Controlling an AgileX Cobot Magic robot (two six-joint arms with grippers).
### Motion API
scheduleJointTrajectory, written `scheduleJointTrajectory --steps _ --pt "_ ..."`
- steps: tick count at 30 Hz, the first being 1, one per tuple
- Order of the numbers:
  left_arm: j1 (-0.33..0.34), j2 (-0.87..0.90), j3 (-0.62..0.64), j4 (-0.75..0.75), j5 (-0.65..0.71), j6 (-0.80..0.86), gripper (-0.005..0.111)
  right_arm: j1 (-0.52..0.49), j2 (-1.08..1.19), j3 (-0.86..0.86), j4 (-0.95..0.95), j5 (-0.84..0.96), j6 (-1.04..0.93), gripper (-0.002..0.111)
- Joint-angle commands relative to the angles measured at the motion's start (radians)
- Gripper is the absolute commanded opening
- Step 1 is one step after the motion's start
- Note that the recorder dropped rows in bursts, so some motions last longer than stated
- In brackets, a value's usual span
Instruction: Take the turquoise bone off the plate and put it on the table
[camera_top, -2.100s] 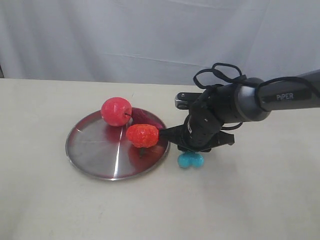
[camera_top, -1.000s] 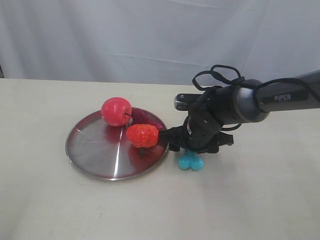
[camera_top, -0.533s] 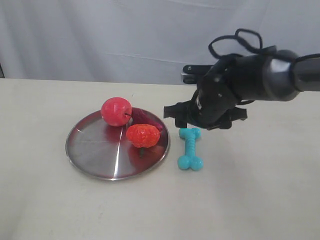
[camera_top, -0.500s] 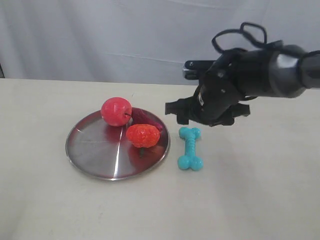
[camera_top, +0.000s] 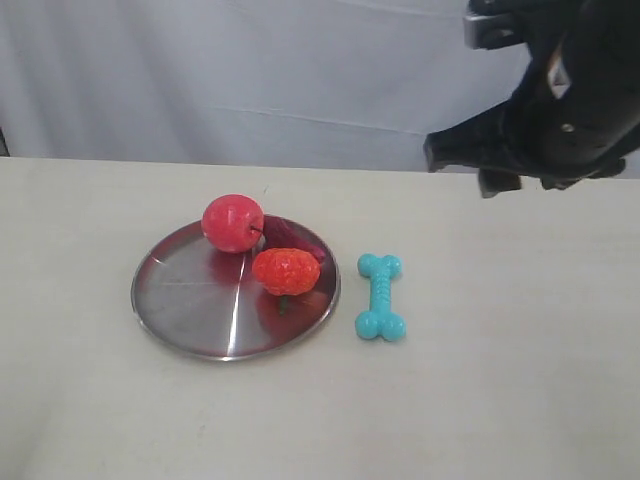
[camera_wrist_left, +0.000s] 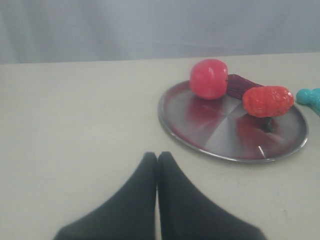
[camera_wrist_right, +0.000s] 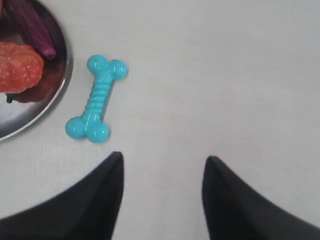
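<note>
The turquoise bone (camera_top: 381, 296) (camera_wrist_right: 96, 98) lies flat on the beige table (camera_top: 500, 380), just right of the silver plate (camera_top: 180, 300) and clear of its rim; one knob of the bone (camera_wrist_left: 311, 96) shows at the edge of the left wrist view. My right gripper (camera_top: 492, 165) (camera_wrist_right: 162, 162) hangs open and empty, high above the table and back-right of the bone. The left gripper (camera_wrist_left: 157, 157) is shut with nothing in it, well above bare table short of the plate (camera_wrist_left: 200, 145). That gripper is out of the exterior view.
On the plate sit a red apple (camera_top: 233, 222) (camera_wrist_left: 208, 78), a red strawberry-like fruit (camera_top: 285, 271) (camera_wrist_left: 267, 101) (camera_wrist_right: 17, 67) and a dark purple piece (camera_top: 290, 234) (camera_wrist_left: 242, 85) (camera_wrist_right: 32, 27). A white curtain (camera_top: 250, 70) closes off the back of the table.
The right gripper let go of the bone on the table beside the plate, then rose and drew back up to the right. The bone now lies still. The fruits have not moved.
</note>
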Motion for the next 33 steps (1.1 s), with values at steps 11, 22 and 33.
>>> scheduleJointTrajectory --steps 11,22,33 --pt "-0.003 -0.001 0.003 0.0 -0.001 -0.001 0.0 0.264 -0.393 0.055 0.07 0.132 -0.012 -0.001" --pt "-0.003 -0.001 0.003 0.0 -0.001 -0.001 0.0 0.345 -0.537 0.159 0.092 0.132 0.004 -0.001" --pt "-0.003 -0.001 0.003 0.0 -0.001 -0.001 0.0 0.345 -0.552 0.163 -0.004 0.01 -0.015 -0.001"
